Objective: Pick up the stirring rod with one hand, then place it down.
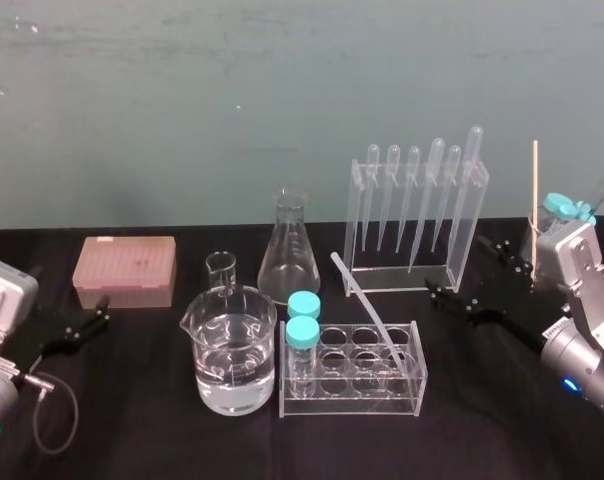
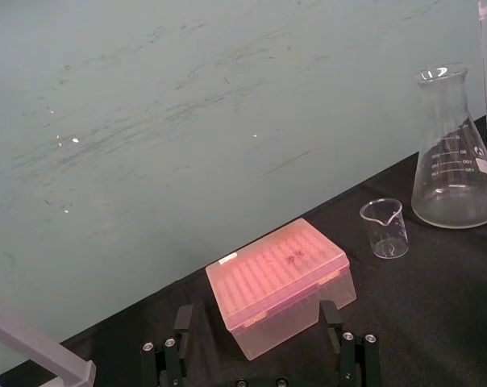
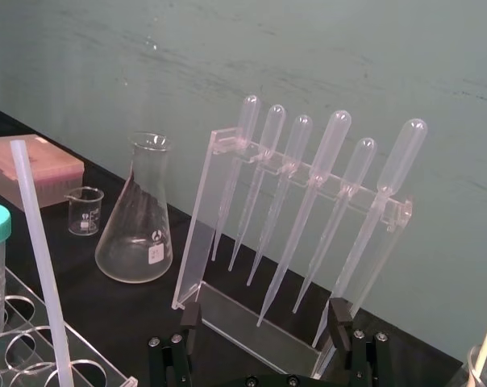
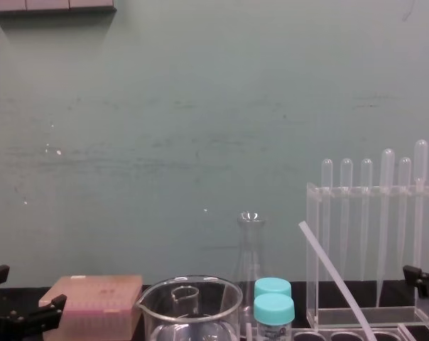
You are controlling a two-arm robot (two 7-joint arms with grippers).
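Observation:
The stirring rod (image 1: pixel 367 305) is a thin translucent-white stick. It leans at a slant with its lower end in the clear tube rack (image 1: pixel 354 403) at the table's middle, and it also shows in the right wrist view (image 3: pixel 40 258) and the chest view (image 4: pixel 334 275). My right gripper (image 1: pixel 475 274) hovers to the right of the rack, open and holding nothing, its fingers (image 3: pixel 190 321) spread toward the pipette stand. My left gripper (image 1: pixel 79 328) rests open at the far left, in front of the pink box.
A water-filled beaker (image 1: pixel 232 352), a small beaker (image 1: pixel 221 270) and a conical flask (image 1: pixel 287 250) stand left of the rack. Two teal-capped tubes (image 1: pixel 303 332) sit in the rack. The pipette stand (image 1: pixel 414 212) is behind it. A pink tip box (image 1: pixel 125 270) lies far left, and a wooden stick (image 1: pixel 535 195) stands far right.

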